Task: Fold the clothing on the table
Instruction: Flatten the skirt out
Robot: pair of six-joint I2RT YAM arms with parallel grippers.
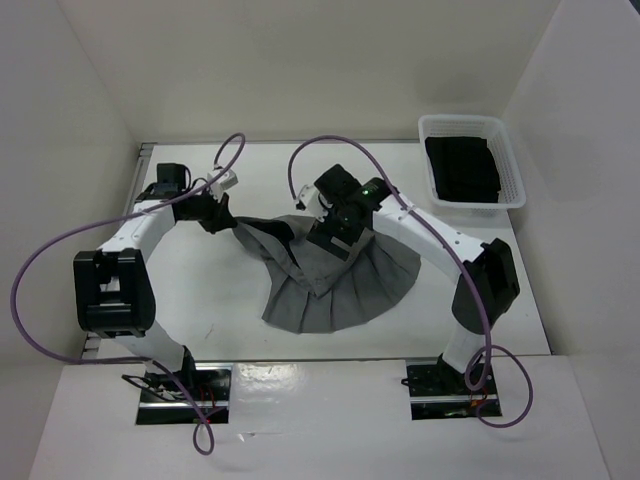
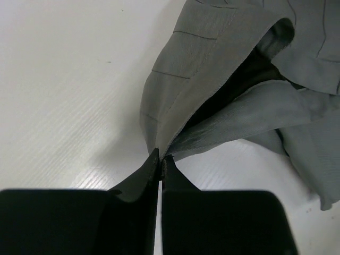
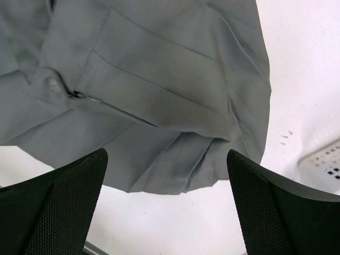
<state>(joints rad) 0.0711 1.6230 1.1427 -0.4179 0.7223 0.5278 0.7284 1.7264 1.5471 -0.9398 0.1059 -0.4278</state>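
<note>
Left gripper (image 2: 161,158) pinches the clothing (image 2: 204,64); basket (image 1: 466,119) holds black garment (image 1: 462,168).

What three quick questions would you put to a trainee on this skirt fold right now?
1. True or false: the left pincer is shut on an edge of the grey pleated skirt.
2. Where is the black garment? A on the table, B in the white lattice basket, C under the skirt.
3. Fill in: the right pincer hangs ____ over the skirt.
Key: 1 true; 2 B; 3 open.
</note>
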